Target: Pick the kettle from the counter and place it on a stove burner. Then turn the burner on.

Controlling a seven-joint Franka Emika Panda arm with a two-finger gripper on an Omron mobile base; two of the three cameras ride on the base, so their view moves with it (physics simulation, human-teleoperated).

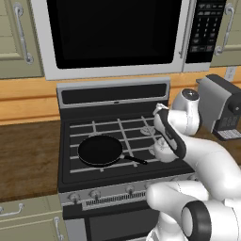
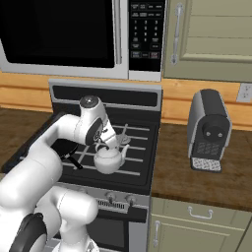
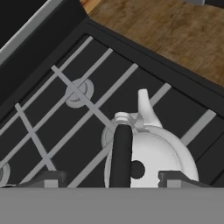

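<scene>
The small white kettle (image 2: 109, 160) stands upright on the front right stove burner (image 3: 106, 136) of the black stove (image 1: 98, 129); it also shows as kettle (image 3: 159, 154) right below the hand, with its spout pointing away toward the counter (image 2: 179, 173). My gripper (image 3: 113, 178) hangs just above it, open, with its fingertips (image 3: 50, 178) set wide on either side of the dark looped handle and not touching it. From the right, the gripper (image 2: 105, 143) sits directly over the kettle's top. The arm partly hides the kettle (image 1: 161, 152) from the left.
A black frying pan (image 1: 100, 150) lies on the front left burner, handle pointing right toward the kettle. A grey coffee machine (image 2: 209, 129) stands on the counter right of the stove. The microwave (image 1: 113, 33) hangs overhead. Knobs (image 1: 94, 193) line the stove's front strip.
</scene>
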